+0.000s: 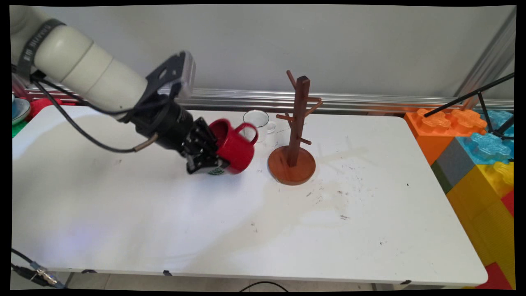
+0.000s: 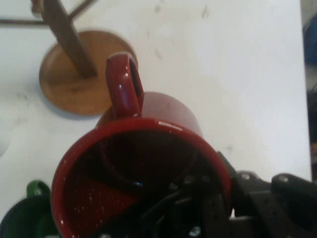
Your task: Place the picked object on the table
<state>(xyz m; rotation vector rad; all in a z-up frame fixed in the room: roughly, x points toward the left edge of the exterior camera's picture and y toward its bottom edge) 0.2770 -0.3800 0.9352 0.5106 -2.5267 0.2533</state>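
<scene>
While the red mug point(image 1: 233, 150) is held tilted above the worktop point(image 1: 164, 222), its rim is clamped by the fingers of the gripper point(image 1: 210, 153), one inside the cup and one outside. Its handle is turned toward the wooden mug tree point(image 1: 295, 135) nearby. A green mug point(image 2: 25, 218) is seen just beside it, and a white mug point(image 1: 258, 123) behind.

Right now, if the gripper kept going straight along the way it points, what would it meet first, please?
The gripper, shut on the red mug, points mostly down; beyond the mug it holds, whether the white table top or the mug tree's round base comes first can't be told, since depth is uncertain.
</scene>
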